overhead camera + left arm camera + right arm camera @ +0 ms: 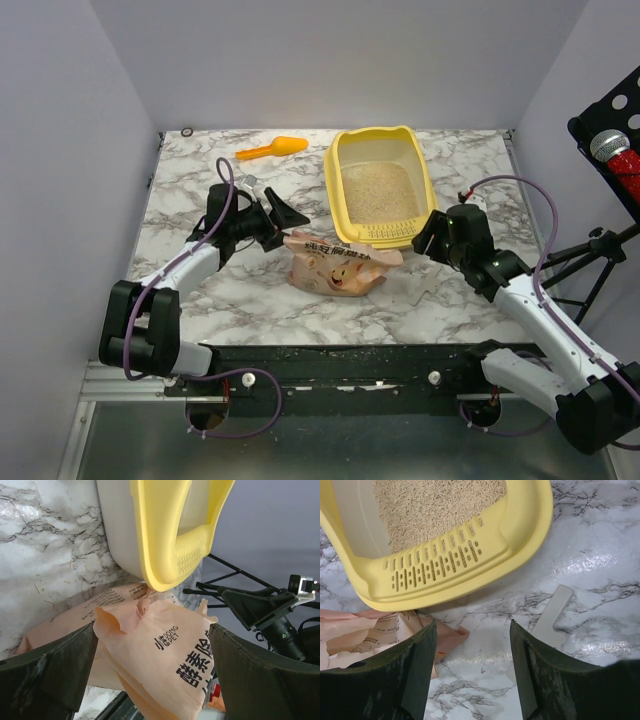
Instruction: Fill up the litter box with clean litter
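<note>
The yellow litter box [335, 185] stands at the back middle of the marble table, with beige clean litter [378, 192] covering its floor. The pinkish-tan printed bag [335, 266] lies in front of it, against its near rim. My left gripper [283, 225] is open at the bag's left end. In the left wrist view the bag's [165, 660] upper part lies between the wide jaws of the gripper [154, 630], under the box [170, 530]. My right gripper [472, 625] is open and empty over bare table, just in front of the slotted lip [470, 575]. Litter [435, 505] shows behind the lip.
A small orange scoop [272, 149] lies at the back left. A pale flat strip [552, 612] lies on the table by my right fingers. A black stand with a red microphone [612, 150] is beyond the table's right edge. Grey walls enclose the table.
</note>
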You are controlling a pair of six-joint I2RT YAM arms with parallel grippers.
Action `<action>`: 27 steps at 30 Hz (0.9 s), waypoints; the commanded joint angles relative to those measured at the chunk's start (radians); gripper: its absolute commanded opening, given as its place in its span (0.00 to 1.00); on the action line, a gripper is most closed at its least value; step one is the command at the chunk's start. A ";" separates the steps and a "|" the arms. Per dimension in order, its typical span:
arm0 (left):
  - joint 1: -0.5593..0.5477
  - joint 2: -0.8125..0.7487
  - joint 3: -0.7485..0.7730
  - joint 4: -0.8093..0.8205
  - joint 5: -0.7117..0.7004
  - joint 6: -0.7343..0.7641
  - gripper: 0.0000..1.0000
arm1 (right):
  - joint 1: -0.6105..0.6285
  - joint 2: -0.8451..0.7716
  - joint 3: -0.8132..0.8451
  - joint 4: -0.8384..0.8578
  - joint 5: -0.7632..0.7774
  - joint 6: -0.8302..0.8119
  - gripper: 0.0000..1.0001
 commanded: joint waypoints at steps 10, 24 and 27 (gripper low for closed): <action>0.007 -0.020 -0.058 0.039 0.092 0.029 0.99 | -0.004 -0.002 -0.024 0.036 -0.042 -0.011 0.67; 0.007 0.030 -0.091 0.436 0.162 -0.172 0.66 | -0.004 -0.026 -0.061 0.046 -0.068 -0.027 0.65; 0.008 0.029 -0.112 0.590 0.194 -0.244 0.33 | -0.004 -0.028 -0.063 0.054 -0.082 -0.037 0.64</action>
